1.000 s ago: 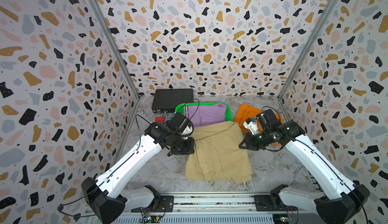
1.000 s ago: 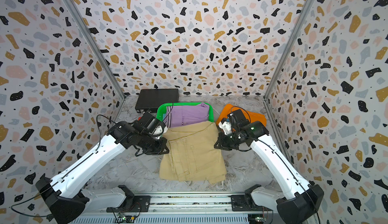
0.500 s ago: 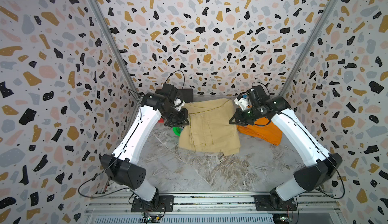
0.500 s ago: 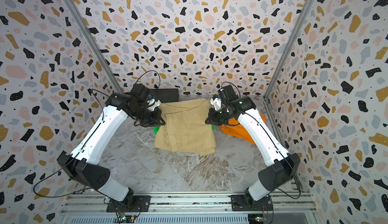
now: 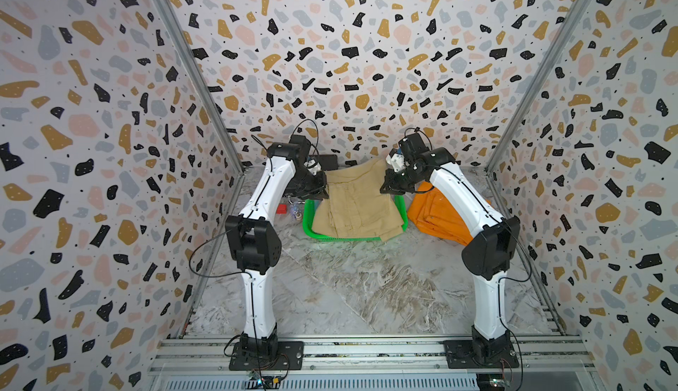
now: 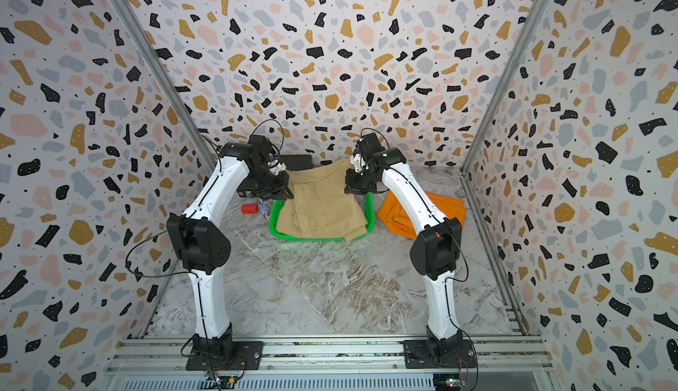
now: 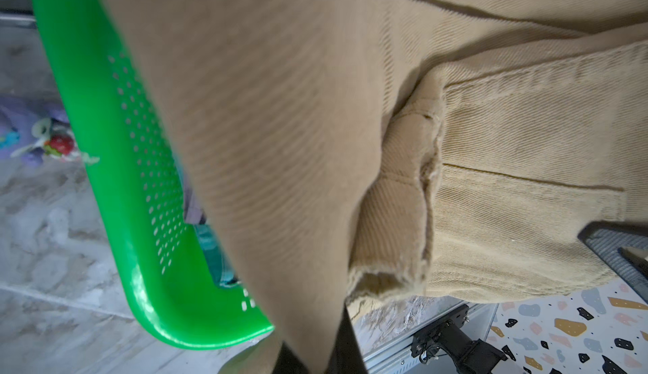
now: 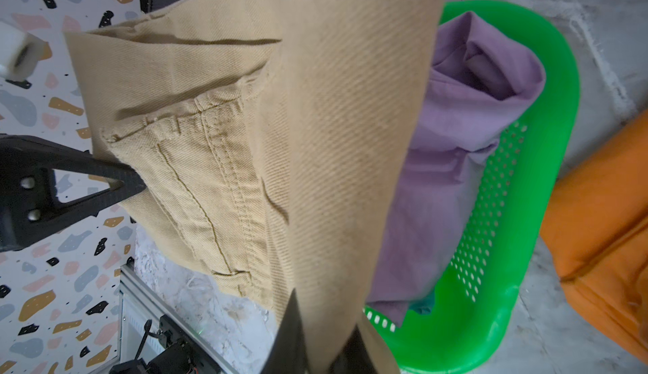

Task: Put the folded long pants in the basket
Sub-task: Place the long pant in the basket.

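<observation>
Currently, left gripper (image 5: pixel 322 192) and right gripper (image 5: pixel 388 187) each clamp an edge of the khaki pants (image 5: pixel 356 209), which hang between the jaws over the basket (image 5: pixel 307 224). This appears to be the placement step; next likely: lower, then release.

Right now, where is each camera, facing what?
Both top views: high behind robot, looking down at left gripper, right gripper, khaki pants, green basket.
Left wrist: on left arm, facing khaki pants, green basket; left gripper shows.
Right wrist: on right arm, facing lilac pants, orange pants; right gripper shows.
Shared: khaki pants, green basket.
</observation>
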### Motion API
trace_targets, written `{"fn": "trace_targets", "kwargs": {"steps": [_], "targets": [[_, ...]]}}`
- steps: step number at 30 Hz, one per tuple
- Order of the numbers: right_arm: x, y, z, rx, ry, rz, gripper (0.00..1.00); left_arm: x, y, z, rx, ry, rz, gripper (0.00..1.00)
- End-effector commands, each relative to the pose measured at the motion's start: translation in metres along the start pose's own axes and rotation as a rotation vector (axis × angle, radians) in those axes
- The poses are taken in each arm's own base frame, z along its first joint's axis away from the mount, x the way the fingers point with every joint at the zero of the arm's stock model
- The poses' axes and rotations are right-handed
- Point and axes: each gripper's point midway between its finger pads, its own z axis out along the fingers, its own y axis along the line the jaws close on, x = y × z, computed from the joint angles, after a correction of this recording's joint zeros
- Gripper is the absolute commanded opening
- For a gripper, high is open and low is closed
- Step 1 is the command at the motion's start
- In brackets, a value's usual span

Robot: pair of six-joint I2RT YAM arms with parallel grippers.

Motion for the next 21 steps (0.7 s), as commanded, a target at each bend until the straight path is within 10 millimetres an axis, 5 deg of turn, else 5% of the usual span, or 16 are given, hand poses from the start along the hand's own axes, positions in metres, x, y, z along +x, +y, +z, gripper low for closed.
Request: {"fn": "trace_targets", "kwargs": {"steps": [1, 6, 12, 18, 21], "targets": [[-0.018, -0.002, -0.004, 0.018, -0.055, -0.02, 0.0, -0.022, -0.004, 0.006, 0.05, -0.035, 0.055, 0.0], [-0.012, -0.043, 0.043, 0.123, 0.01, -0.001, 0.0, -0.036, 0.012, 0.043, 0.043, 0.002, 0.023, 0.0], [0.016, -0.087, 0.083, 0.225, 0.12, 0.025, 0.0, -0.028, 0.035, 0.073, 0.004, 0.069, -0.009, 0.0], [0.023, -0.088, 0.076, 0.223, 0.11, 0.029, 0.0, -0.024, 0.045, 0.072, -0.047, 0.061, 0.0, 0.01], [0.005, -0.067, 0.045, 0.192, 0.029, 0.0, 0.18, -0.032, 0.029, 0.044, -0.028, -0.014, 0.025, 0.3]]}}
